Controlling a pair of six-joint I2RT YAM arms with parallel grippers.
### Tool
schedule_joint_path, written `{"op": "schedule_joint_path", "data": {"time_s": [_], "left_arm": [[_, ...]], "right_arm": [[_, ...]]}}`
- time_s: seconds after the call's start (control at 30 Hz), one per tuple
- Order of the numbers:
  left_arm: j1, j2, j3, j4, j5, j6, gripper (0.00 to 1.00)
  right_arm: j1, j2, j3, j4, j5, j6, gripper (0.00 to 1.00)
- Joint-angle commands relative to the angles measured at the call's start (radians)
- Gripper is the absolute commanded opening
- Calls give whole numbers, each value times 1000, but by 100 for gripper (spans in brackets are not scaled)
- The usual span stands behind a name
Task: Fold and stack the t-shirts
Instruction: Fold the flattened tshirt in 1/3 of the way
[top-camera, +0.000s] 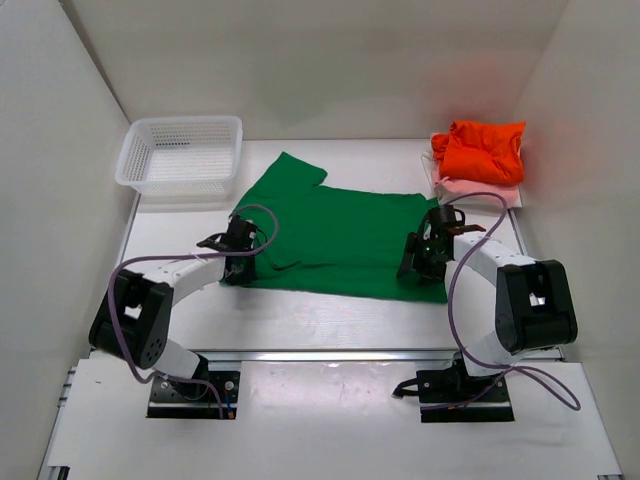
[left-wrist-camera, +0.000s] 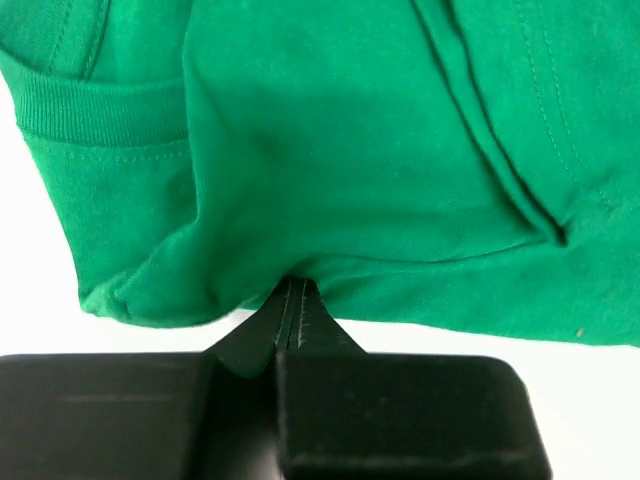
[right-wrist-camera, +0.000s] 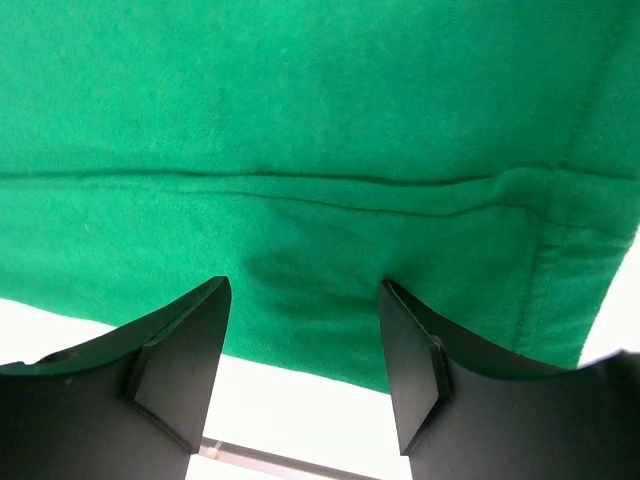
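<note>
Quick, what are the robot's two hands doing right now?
Left gripper: closed, pinching the bright green cloth t-shirt at its edge.
Right gripper: open over the same shirt's hem, holding nothing.

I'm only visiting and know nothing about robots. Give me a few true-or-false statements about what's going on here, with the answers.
1. The green shirt lies spread out on the table. True.
2. The orange shirt is in the basket. False: it sits on the pink shirt at the far right, across the table from the basket.
3. The left gripper is shut on the green shirt's edge. True.
4. The right gripper is shut on the cloth too. False: its fingers stand apart over the green shirt's hem.
</note>
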Motion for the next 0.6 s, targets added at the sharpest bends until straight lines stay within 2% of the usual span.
{"op": "schedule_joint_path", "data": {"time_s": [0.0, 0.07, 0.27, 0.4, 0.47, 0.57], "left_arm": [[-16, -91, -103, -114, 53, -14, 0], [-34, -131, -125, -145, 84, -40, 0], [-132, -118, -25, -347, 112, -49, 0], [-160, -199, -42, -418, 185, -49, 0], [-142, -273, -39, -450, 228, -46, 0], [-65, -393, 57, -502, 266, -22, 0]], "right_arm": [[-41, 6, -28, -97, 40, -47, 59], [-63, 7, -15, -115, 43, -70, 60], [-107, 29, 16, -130, 28, -103, 60], [-107, 58, 33, -185, 25, -131, 64], [-92, 56, 60, -237, 28, -145, 66], [-48, 24, 148, -334, 63, -159, 69]]}}
